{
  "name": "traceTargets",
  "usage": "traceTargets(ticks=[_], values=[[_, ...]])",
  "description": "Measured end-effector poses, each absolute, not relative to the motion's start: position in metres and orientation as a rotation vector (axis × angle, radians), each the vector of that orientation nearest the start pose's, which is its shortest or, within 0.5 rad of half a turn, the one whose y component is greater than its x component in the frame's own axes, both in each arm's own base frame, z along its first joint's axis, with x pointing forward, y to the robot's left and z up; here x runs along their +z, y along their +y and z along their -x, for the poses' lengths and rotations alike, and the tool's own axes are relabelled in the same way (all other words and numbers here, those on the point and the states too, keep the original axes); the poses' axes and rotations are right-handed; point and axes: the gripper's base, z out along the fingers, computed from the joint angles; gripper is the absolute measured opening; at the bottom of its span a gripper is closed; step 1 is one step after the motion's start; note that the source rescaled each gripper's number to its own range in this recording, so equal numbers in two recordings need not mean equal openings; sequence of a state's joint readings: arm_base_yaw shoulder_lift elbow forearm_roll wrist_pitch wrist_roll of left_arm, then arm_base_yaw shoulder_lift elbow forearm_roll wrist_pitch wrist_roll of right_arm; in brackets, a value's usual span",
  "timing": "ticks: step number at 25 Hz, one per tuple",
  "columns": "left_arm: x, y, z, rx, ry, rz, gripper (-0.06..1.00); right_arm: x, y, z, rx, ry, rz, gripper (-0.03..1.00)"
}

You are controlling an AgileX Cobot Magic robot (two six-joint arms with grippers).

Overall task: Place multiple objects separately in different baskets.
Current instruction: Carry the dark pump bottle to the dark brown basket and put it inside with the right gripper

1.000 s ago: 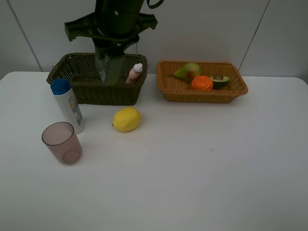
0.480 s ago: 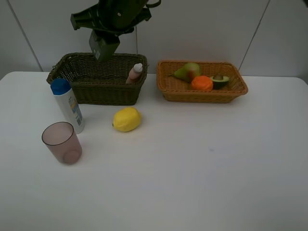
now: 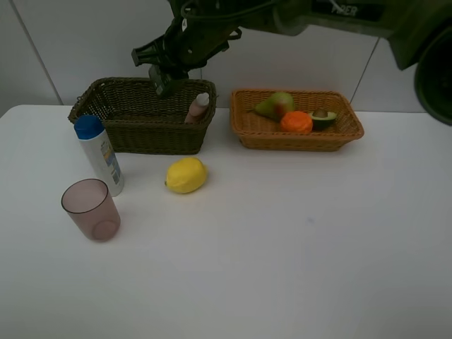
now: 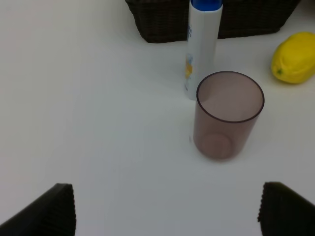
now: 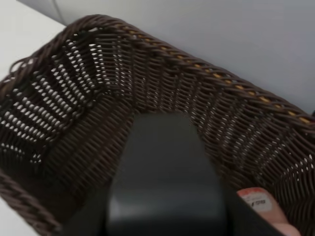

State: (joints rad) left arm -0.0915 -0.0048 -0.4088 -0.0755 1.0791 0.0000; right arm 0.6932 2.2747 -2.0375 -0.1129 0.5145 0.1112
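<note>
Clock read from the high camera, 12 toward the wall. White table (image 3: 296,268) carries everything. Right arm (image 3: 353,14) reaches in from 2 o'clock.

Dark basket (image 3: 152,138) sits at 11 o'clock of the table and tan basket (image 3: 296,140) at 1 o'clock, side by side but apart. Right gripper (image 3: 162,81) hangs over the dark basket's far rim, jaws drawn together. A dark blurred block (image 5: 165,167) fills the middle of its wrist view; cannot tell whether that is jaws alone or something held.

White bottle (image 3: 104,159), blue cap, stands upright at 8 o'clock of the dark basket, just beside its corner. Pink bottle (image 3: 198,107) is inside the dark basket, leaning at its 3 o'clock end. Cup (image 3: 92,212) stands upright at 6 o'clock of the white bottle, just beside it. Lemon (image 3: 186,175) lies on the table at 5 o'clock of the dark basket, near its front wall.

In the tan basket: pear (image 3: 275,104) at 10 o'clock, orange (image 3: 296,121) in the middle, avocado half (image 3: 323,118) just beside the orange at its 3 o'clock.

Left gripper (image 4: 170,209) is over bare table on the cup's near side, jaws spread wide, gripping nothing
</note>
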Motion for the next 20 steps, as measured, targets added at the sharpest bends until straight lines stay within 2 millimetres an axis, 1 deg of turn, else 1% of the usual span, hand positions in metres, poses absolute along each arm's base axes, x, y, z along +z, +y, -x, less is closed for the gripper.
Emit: traceTargets(ticks=[5,12,20], values=[[0.250,-0.006,-0.002,-0.145,2.148,-0.099,1.00,0.224,0.338,-0.424,0.319,2.118,0.720,0.09],[0.250,-0.006,-0.002,-0.145,2.148,-0.099,1.00,0.204,0.343,-0.430,0.330,2.107,0.720,0.09],[0.250,-0.006,-0.002,-0.145,2.148,-0.099,1.00,0.203,0.343,-0.430,0.333,2.110,0.718,0.09]])
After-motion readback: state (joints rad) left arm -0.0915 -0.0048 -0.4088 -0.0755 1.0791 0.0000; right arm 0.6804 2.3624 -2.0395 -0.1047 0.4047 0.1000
